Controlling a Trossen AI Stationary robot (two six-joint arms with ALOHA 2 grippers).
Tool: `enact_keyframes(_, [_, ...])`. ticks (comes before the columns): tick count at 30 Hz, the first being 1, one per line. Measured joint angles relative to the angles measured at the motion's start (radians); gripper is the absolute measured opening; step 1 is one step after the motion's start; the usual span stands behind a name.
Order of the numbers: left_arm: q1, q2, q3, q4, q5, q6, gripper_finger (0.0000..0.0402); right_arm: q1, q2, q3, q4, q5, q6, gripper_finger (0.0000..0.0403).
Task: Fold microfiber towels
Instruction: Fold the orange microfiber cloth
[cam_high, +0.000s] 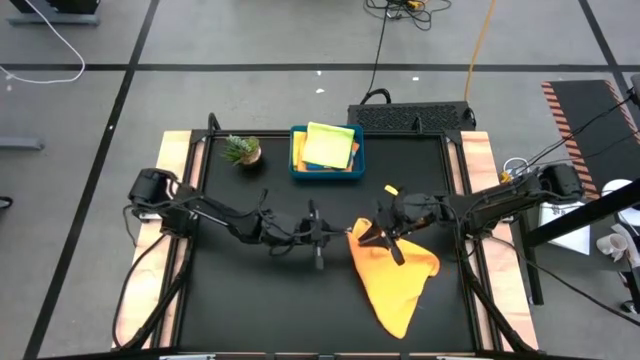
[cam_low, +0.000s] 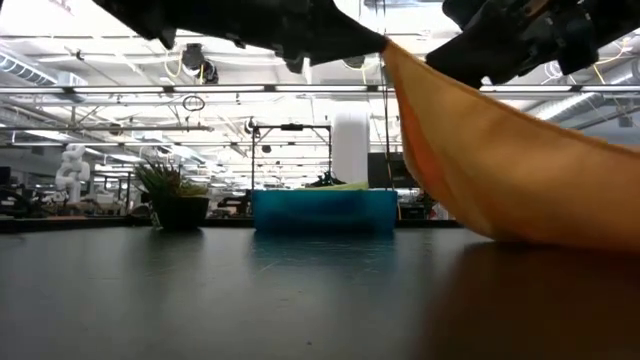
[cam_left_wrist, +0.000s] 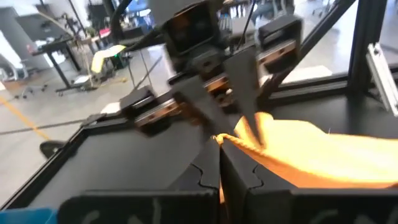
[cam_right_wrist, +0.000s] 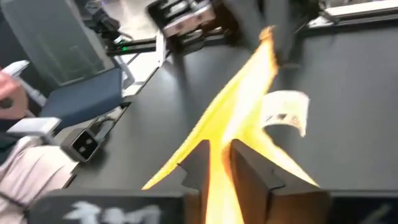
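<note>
An orange towel (cam_high: 397, 278) lies partly on the black table, right of the middle, with its far edge lifted. In the low view the orange towel (cam_low: 500, 160) slopes from my left gripper down to the table. My left gripper (cam_high: 340, 238) is shut on its left raised corner. My right gripper (cam_high: 385, 240) is at the raised edge just to the right. Both grippers face each other closely. A white tag (cam_right_wrist: 284, 111) shows on the towel. Yellow and lime green towels (cam_high: 328, 145) lie in the teal tray. My left gripper pinches the towel's raised corner (cam_left_wrist: 231, 140) between its two fingers, coming level from the table's left. The corner is lifted clear, and the cloth runs down and away to the table. My right gripper is at the towel's raised edge (cam_right_wrist: 219, 144), coming from the table's right; whether it has one layer, several or none between its two fingers, I cannot tell. The cloth stretches from there toward the other gripper. Its lower part (cam_high: 400, 305) lies on the table.
A teal tray (cam_high: 296, 160) stands at the far middle of the table. A small potted plant (cam_high: 243, 150) stands left of it. Wooden side rails (cam_high: 175, 190) border the black table on the left and right.
</note>
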Motion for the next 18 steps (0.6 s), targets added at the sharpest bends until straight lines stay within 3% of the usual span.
enact_keyframes(5, [-0.003,-0.039,0.0,-0.11,-0.037,-0.002,0.0002,0.065,0.0,0.0,-0.039,0.006,0.052,0.01])
enact_keyframes(8, [-0.004,-0.039,0.0,-0.154,-0.067,-0.006,0.0001,0.146,0.0,0.0,-0.084,0.09,0.068,0.0125])
enact_keyframes(13, [-0.001,-0.039,0.0,-0.203,-0.089,-0.027,0.0001,0.331,0.049,0.0,-0.106,0.273,0.097,0.0133])
enact_keyframes(18, [0.014,-0.039,0.0,-0.217,-0.089,-0.037,0.0001,0.503,0.164,0.0,-0.085,0.373,0.191,0.0133])
